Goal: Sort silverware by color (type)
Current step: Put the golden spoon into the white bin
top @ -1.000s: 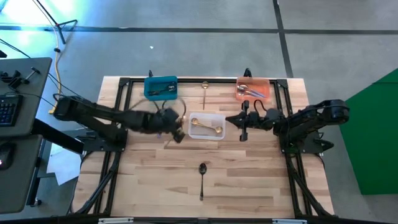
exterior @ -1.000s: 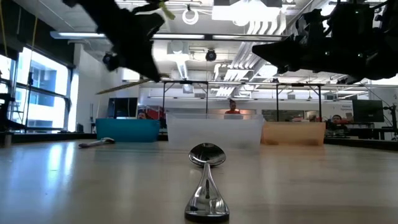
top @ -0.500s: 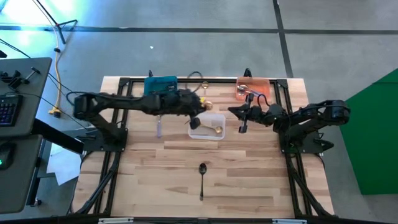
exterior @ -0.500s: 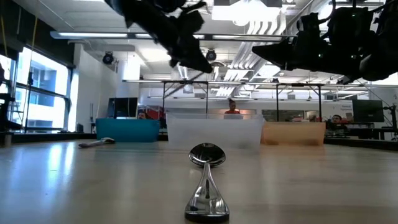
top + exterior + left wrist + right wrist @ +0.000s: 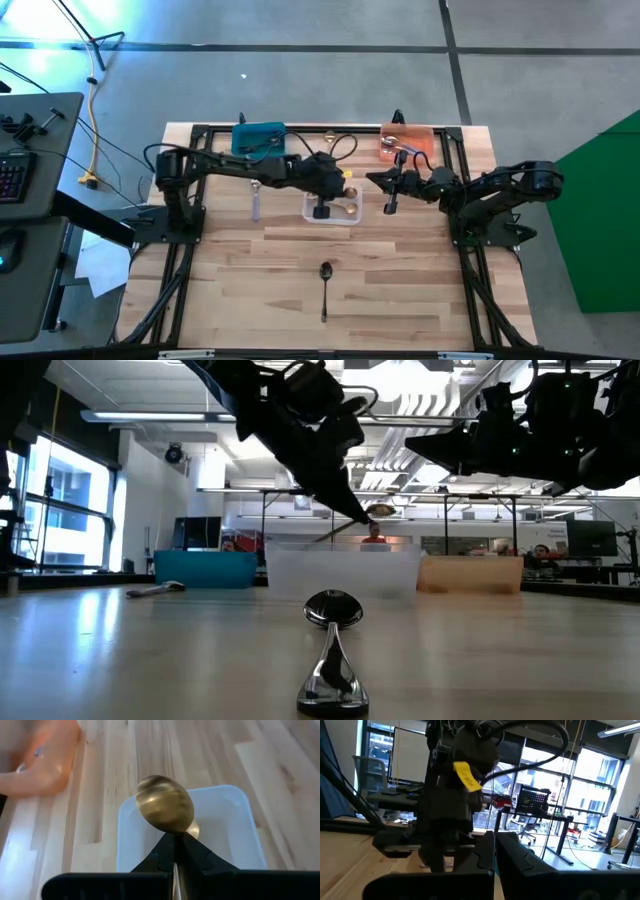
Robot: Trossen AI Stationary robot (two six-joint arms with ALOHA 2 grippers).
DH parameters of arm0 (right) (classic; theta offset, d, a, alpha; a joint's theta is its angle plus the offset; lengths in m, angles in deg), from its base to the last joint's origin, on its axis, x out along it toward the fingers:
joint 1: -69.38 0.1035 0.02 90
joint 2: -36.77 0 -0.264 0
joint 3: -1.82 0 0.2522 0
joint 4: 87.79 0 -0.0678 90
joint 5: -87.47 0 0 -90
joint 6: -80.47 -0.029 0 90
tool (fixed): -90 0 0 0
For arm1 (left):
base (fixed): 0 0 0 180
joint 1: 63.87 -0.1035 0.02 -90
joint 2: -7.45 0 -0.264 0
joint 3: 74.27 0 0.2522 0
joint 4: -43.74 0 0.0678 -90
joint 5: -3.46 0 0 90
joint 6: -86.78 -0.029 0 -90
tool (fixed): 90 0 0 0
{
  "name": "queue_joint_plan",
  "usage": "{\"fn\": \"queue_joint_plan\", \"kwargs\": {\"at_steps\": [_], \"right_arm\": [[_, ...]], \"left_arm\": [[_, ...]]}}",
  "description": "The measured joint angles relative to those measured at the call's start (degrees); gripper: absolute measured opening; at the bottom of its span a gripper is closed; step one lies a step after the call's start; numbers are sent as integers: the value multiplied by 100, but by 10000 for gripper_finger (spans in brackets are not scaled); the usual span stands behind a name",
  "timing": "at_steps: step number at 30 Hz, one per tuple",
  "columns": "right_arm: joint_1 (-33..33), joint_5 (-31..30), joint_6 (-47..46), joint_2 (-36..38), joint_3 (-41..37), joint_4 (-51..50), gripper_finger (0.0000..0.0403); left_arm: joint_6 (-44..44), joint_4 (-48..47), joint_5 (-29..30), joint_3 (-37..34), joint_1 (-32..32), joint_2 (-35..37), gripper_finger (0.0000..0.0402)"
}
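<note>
Above clear bin [image 5: 333,203]: left end effector [image 5: 322,209] pinched on gold spoon [image 5: 165,804], bowl over bin's right side. Right end effector [image 5: 390,203] beside bin, fingers closed, empty. Dark spoon [image 5: 325,283] alone on open counter [image 5: 400,280], well apart from bin.

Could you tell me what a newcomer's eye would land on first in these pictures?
Probably the left gripper, shut on a gold spoon and held over the clear bin in the middle of the table. Next, the dark spoon lying alone on the bare wood nearer the front edge. The right gripper hangs beside the orange bin.
</note>
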Motion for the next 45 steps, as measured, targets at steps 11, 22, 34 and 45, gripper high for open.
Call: {"fn": "queue_joint_plan", "kwargs": {"at_steps": [11,22,34,45], "right_arm": [[0,2,0,0,-3,-36,0],[0,0,-22,0,-4,-134,0],[-44,124,-835,587,517,-2942,0],[459,-240,-1021,614,3042,-8276,114]], "left_arm": [[-181,-315,45,-50,1,-43,18],[-27,-618,107,-55,7,238,84],[891,834,161,-2017,1,1955,4],[1717,1945,511,-4045,-388,3683,2]]}}
